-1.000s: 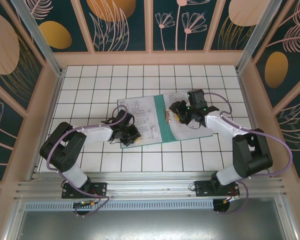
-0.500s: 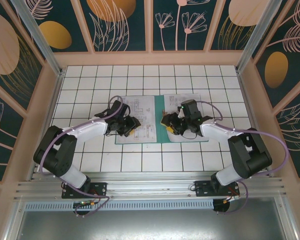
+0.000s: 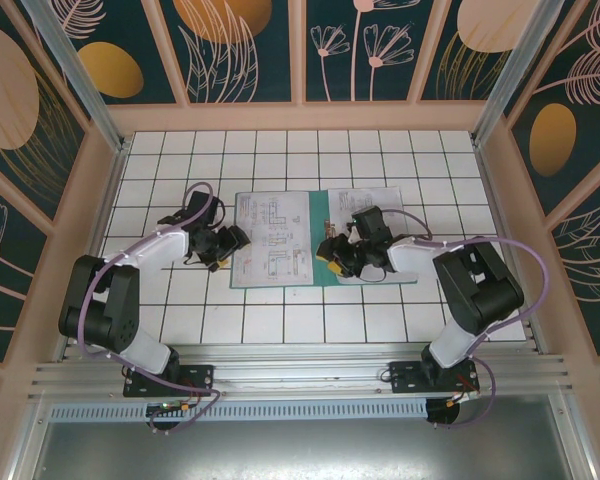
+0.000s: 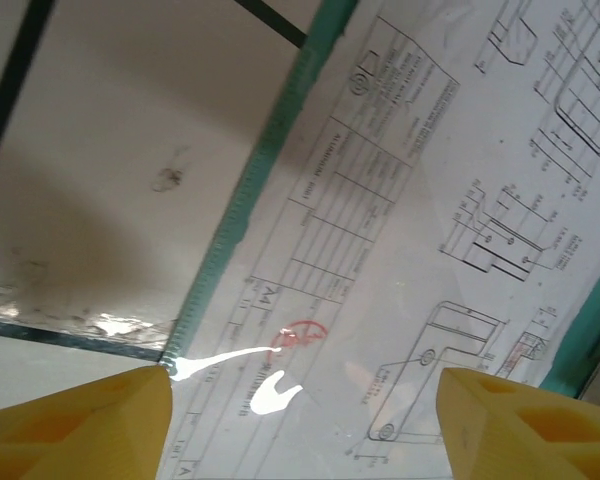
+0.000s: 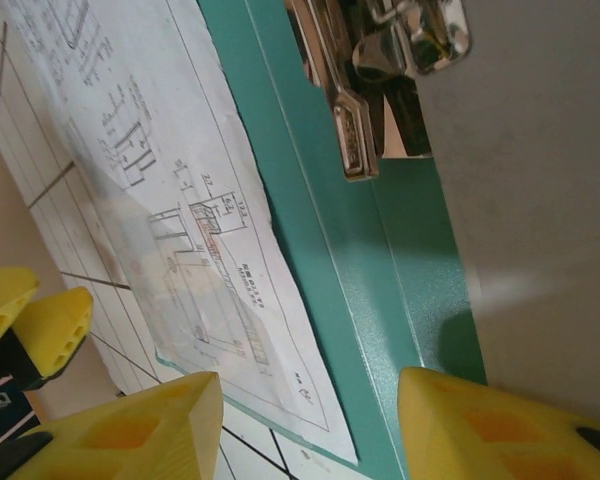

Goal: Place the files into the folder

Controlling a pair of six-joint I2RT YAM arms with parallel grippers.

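Teal folder (image 3: 316, 212) edge just beside spread left tool (image 3: 236, 241).

Bright, even light; white glare on the files (image 4: 410, 250); soft shadows, blurry wrist close-ups.

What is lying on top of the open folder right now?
One printed sheet covers the folder's left half, a second sheet lies on its right half, and a metal clip sits at the spine. Whether more sheets are stacked underneath cannot be seen.
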